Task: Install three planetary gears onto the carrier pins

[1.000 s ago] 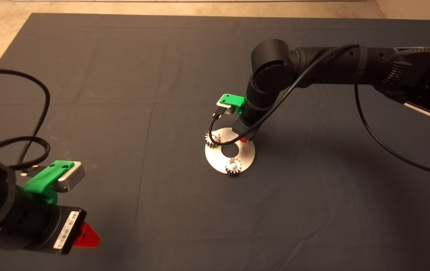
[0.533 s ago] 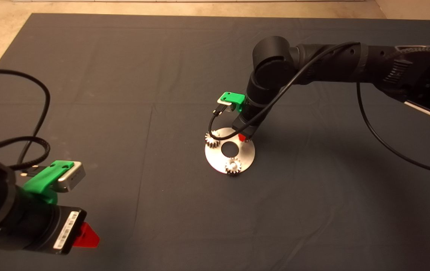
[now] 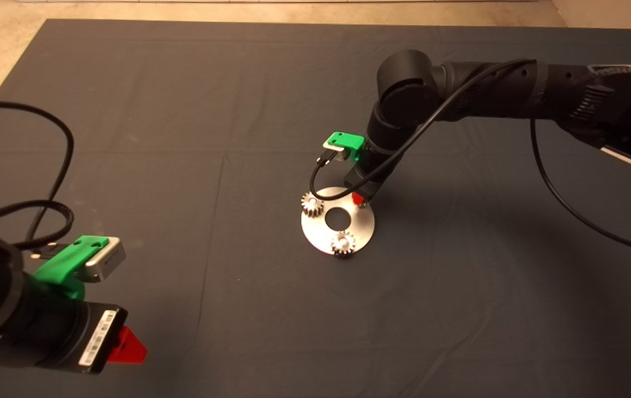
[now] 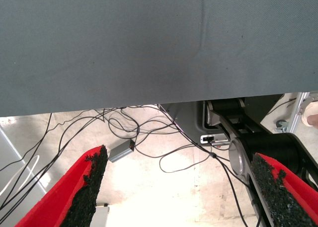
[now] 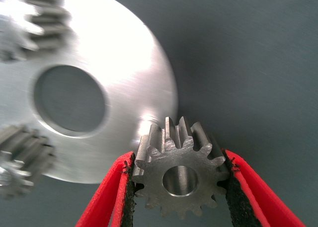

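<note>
Steel gear (image 5: pixel 179 175) clamped, right end effector (image 5: pixel 179 187)

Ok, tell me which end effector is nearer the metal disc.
Right. The right end effector hangs at the disc's far right rim, gripping the third gear. The left end effector sits parked at the mat's near-left edge.

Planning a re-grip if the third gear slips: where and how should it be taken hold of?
Grip the third gear as the right gripper does now: pads on opposite toothed flanks, coming from above, bore left clear for the pin. It lies flat and small over the disc rim, so the faces offer no hold.
</note>
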You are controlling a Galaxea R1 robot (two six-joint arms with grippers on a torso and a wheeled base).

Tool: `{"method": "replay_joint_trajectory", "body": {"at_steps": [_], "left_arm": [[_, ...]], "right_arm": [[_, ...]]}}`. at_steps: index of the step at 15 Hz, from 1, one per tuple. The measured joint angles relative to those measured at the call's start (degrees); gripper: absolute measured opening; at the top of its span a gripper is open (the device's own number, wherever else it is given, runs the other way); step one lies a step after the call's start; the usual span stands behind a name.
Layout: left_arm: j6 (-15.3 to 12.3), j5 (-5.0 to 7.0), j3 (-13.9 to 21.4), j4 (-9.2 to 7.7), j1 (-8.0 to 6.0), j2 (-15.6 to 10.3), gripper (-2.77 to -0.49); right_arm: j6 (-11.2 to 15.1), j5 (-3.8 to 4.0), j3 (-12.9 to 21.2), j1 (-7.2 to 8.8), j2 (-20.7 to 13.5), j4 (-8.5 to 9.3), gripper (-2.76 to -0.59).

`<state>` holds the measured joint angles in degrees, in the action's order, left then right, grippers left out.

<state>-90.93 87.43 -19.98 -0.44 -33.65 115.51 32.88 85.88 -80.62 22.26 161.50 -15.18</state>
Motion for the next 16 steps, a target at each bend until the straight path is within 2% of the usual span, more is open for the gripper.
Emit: {"method": "replay_joint_trajectory", "body": {"at_steps": [2, 3, 5, 8, 12, 16], "left_arm": [[0.0, -0.02, 0.0, 0.00, 0.00, 0.0, -1.19], [0.0, -0.02, 0.0, 0.00, 0.00, 0.0, -1.19], [0.0, 0.00, 0.0, 0.00, 0.00, 0.0, -1.19], [0.0, -0.02, 0.0, 0.00, 0.00, 0.0, -1.19], [0.0, -0.02, 0.0, 0.00, 0.00, 0.0, -1.19], [0.0, -0.02, 0.0, 0.00, 0.00, 0.0, -1.19]], "right_arm": [[0.0, 1.09, -0.4, 0.20, -0.9, -0.06, -2.28], [0.0, 1.36, -0.5, 0.15, -0.9, -0.06, -2.28], [0.0, 0.96, -0.1, 0.15, -0.4, -0.06, -2.28], [0.1, 0.81, 0.8, 0.15, 0.4, -0.04, -2.28], [0.2, 0.97, 1.0, 0.81, 0.4, -0.04, -2.28], [0.4, 0.86, 3.0, 0.75, 0.8, -0.02, -2.28]]}}
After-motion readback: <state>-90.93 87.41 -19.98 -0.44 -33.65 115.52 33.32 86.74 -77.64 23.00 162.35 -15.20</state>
